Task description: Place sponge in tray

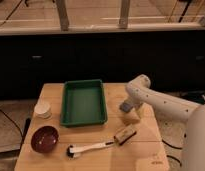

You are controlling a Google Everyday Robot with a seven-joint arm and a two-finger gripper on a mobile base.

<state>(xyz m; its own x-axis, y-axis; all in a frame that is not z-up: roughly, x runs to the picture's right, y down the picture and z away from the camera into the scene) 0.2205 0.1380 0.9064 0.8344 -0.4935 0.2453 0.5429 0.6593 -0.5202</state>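
Note:
The green tray [83, 120] lies left of centre on the wooden table, with nothing in it. My gripper [127, 111] hangs from the white arm [156, 100] to the right of the tray, low over the table. A small blue-grey patch at its tip looks like the sponge [124, 106], about a hand's width from the tray's right wall. I cannot tell whether the sponge is held or lies on the table.
A tan wooden block with a black edge [125, 134] lies in front of the gripper. A white-handled brush [91, 148] lies near the front edge. A dark-red bowl [44, 138] and a small white cup [43, 109] stand at the left.

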